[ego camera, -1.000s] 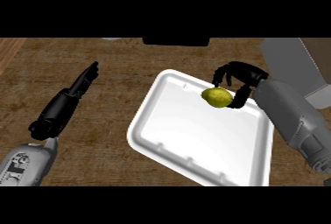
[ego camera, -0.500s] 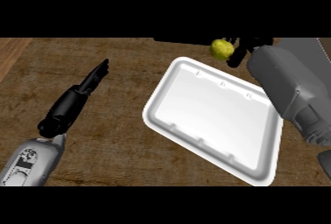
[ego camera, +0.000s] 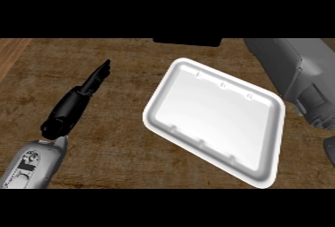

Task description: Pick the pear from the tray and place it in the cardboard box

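Now the white tray (ego camera: 216, 122) lies tilted on the brown wooden table (ego camera: 118, 150), filling the middle and the 3 o'clock side of the head view, its corners pointing toward 12 and 5 o'clock. Its inner surface shows nothing lying on it, only small raised ribs along the upper and lower rims. The pear cannot be seen anywhere in this view, so where it is cannot be told, and the cardboard box does not show either. At 9 o'clock the left hand (ego camera: 82, 102) stretches up from its grey forearm (ego camera: 29, 166), which enters at 7 o'clock; the fingers (ego camera: 99, 76) are straight and held together, pointing toward 1 o'clock, resting over the table well apart from the tray and holding nothing. At 2 to 3 o'clock the right forearm (ego camera: 304, 73) runs as a broad grey shape up toward the top edge, just beside the tray's right rim; its hand lies out of view, so the state of those fingers cannot be told. A dark object (ego camera: 186, 41) sits at the 12 o'clock edge, too cut off to identify.
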Action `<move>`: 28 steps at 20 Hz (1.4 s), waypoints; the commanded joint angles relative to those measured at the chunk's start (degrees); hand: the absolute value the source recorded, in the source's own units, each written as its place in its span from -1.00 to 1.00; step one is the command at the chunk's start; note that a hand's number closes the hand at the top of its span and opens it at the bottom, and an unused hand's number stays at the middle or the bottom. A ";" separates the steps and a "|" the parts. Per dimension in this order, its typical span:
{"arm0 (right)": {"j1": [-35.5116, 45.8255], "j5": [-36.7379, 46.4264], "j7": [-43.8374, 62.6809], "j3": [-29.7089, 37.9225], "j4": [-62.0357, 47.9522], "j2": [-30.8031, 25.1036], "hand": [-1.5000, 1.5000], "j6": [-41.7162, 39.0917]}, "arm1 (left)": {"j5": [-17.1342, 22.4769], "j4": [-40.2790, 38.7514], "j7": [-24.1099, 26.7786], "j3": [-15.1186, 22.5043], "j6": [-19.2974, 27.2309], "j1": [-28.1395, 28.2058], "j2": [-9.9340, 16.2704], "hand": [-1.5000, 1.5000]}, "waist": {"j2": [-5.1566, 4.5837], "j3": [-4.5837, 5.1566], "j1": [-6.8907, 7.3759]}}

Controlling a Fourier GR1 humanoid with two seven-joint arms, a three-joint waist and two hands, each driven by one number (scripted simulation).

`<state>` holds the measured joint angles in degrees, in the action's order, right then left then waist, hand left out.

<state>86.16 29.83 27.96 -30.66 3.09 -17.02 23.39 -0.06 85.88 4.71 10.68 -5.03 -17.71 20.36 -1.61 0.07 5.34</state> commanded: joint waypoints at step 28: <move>-8.84 -7.67 3.22 10.10 -3.09 -22.96 1.00 -18.78 | -1.54 1.39 0.75 -2.06 -0.11 3.76 -0.92 0.00 | 0.15 -0.19 -2.48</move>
<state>79.24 24.02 34.18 -22.59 0.00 -37.21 11.13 -0.99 87.67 4.64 8.02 -5.33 -14.50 20.37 -1.21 -0.09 2.65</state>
